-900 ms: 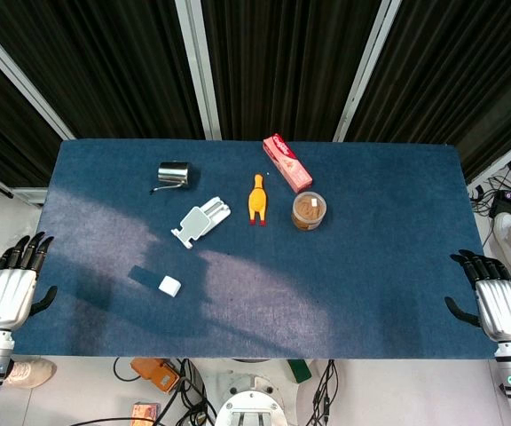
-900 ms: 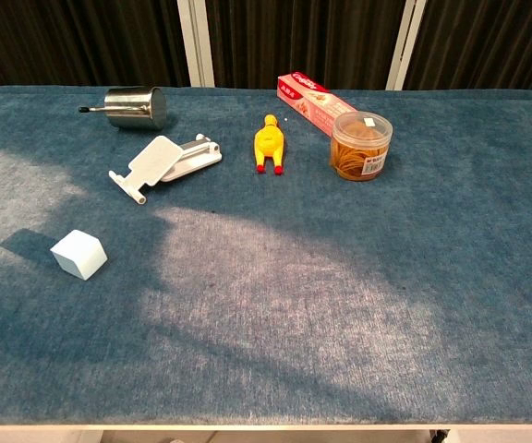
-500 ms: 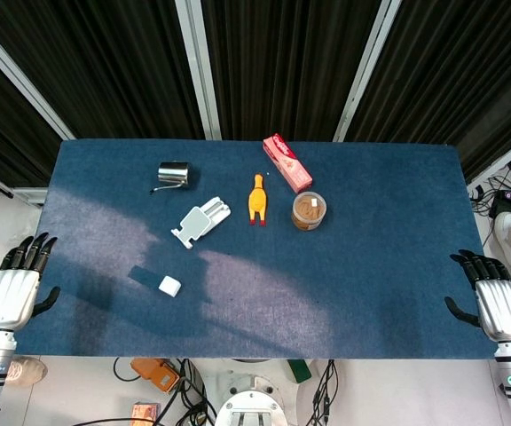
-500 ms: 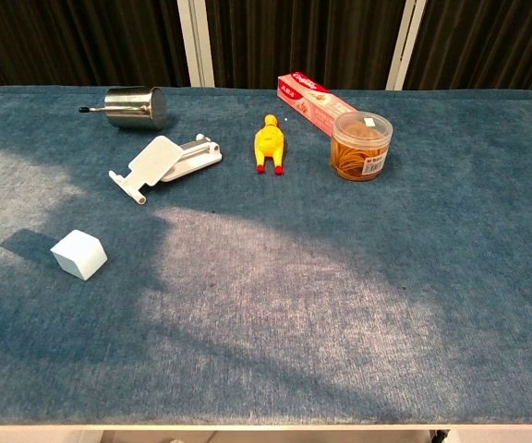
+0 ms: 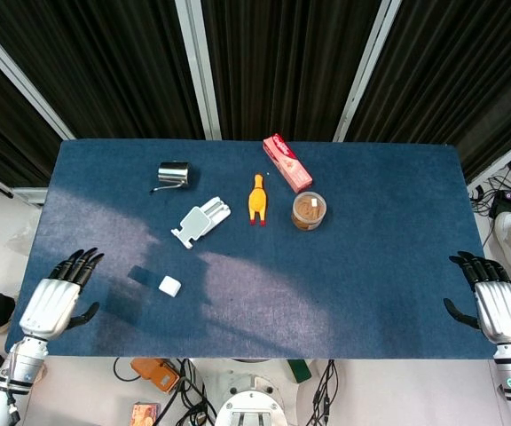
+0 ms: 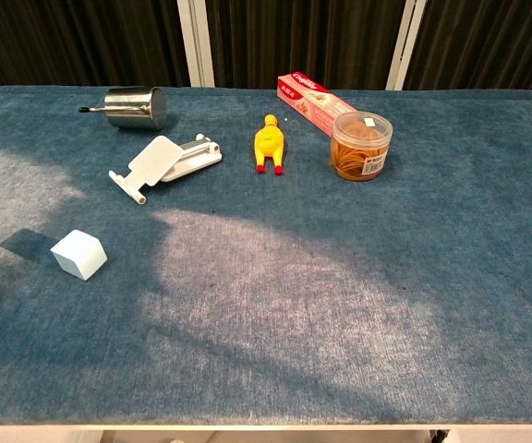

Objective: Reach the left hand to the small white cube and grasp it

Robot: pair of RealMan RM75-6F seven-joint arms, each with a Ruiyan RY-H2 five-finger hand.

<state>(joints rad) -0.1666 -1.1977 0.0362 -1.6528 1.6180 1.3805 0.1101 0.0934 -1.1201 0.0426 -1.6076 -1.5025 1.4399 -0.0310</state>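
1. Since the earlier frames, left hand (image 5: 56, 300) is coming in over the surface (image 5: 371, 266) edge, head view; fingers apart, holding nothing, pointing twd back right, past small white cube (image 5: 169, 286), near but not touching.
2. Head view cont.: right hand (image 5: 495, 302) is sitting at right edge, fingers spread, idle.
3. Chest view: small white cube (image 6: 78, 254) is lying on front-left of surface; neither hand showing here.
4. Progress: reach is getting underway; closing the gap + grasp both left.
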